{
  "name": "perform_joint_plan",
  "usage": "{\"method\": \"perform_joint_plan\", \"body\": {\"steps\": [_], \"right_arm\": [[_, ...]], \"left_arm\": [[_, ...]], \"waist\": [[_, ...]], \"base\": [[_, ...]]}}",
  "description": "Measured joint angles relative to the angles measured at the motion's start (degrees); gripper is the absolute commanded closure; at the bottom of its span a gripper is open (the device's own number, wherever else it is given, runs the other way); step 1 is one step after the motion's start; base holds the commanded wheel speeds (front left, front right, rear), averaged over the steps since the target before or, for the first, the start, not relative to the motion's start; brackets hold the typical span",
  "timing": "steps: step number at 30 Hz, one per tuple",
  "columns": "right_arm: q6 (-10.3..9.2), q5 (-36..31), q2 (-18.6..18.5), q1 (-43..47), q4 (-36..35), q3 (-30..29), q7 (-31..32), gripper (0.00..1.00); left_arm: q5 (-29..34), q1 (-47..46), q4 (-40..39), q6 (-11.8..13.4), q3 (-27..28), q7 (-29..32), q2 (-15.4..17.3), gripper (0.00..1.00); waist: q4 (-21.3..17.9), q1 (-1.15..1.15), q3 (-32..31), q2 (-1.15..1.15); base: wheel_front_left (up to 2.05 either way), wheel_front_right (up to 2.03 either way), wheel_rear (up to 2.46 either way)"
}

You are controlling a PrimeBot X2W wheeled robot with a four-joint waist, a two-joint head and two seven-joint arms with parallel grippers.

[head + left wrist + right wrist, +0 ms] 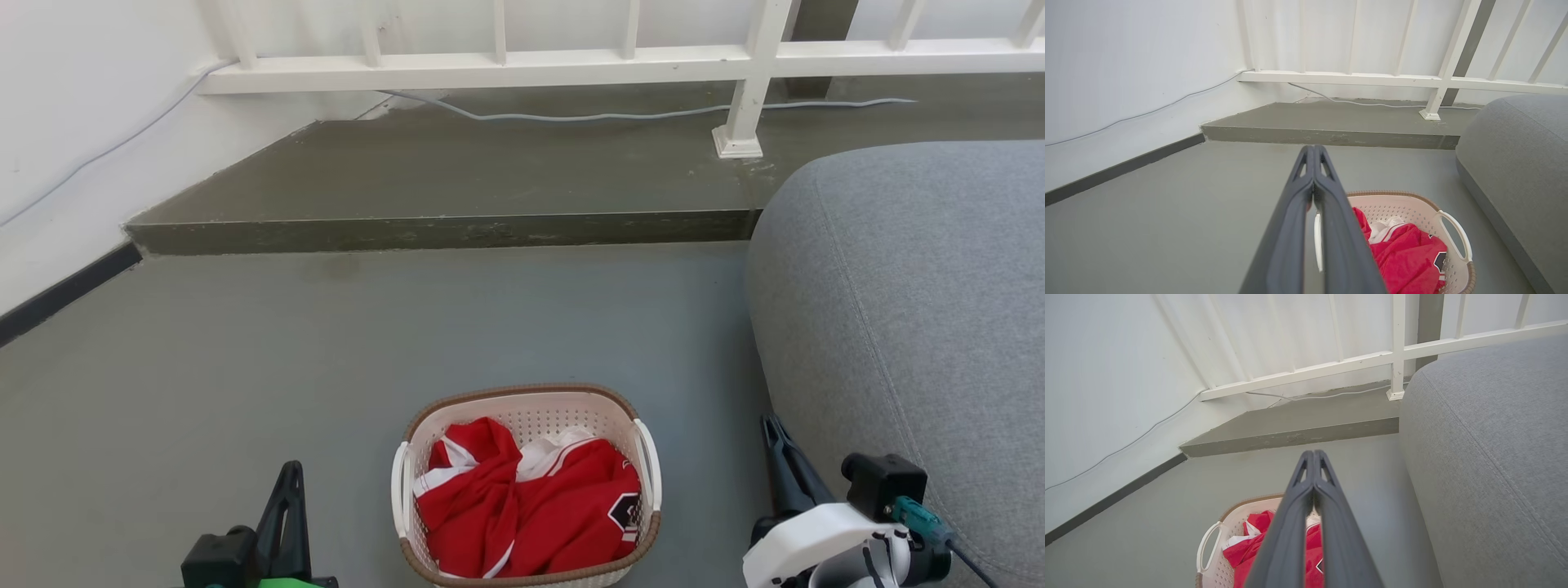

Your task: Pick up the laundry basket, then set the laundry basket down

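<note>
The laundry basket [526,412] stands on the grey floor at the bottom centre of the head view, cream-white and perforated, with a brown rim and two white side handles. Red-and-white clothing [531,506] fills it. My left gripper [287,474] hangs to the basket's left, its dark fingers pressed together and holding nothing. On the basket's right, my right gripper [771,425] is shut too, clear of the handle. In the left wrist view the shut left gripper [1314,149] partly covers the basket [1412,204]. The right wrist view has the right gripper [1313,453] partly covering the basket [1229,526].
A large grey cushioned seat [914,310] fills the right side, close to my right gripper. A raised concrete step [441,229] runs across behind the basket, with a white railing [620,57] and a loose cable [653,114] on it. A white wall [73,122] stands on the left.
</note>
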Motion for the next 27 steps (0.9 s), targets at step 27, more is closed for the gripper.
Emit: {"method": "perform_joint_plan", "body": {"steps": [27], "right_arm": [[3.01, 18.9, 0.8, -0.2, -0.9, -5.2, 3.7, 1.0]], "left_arm": [[-20.0, 0.8, -0.5, -2.6, 2.7, 3.1, -0.5, 1.0]], "waist": [[-0.1, 0.0, 0.4, 0.0]], "base": [[0.0, 0.0, 0.0]]}}
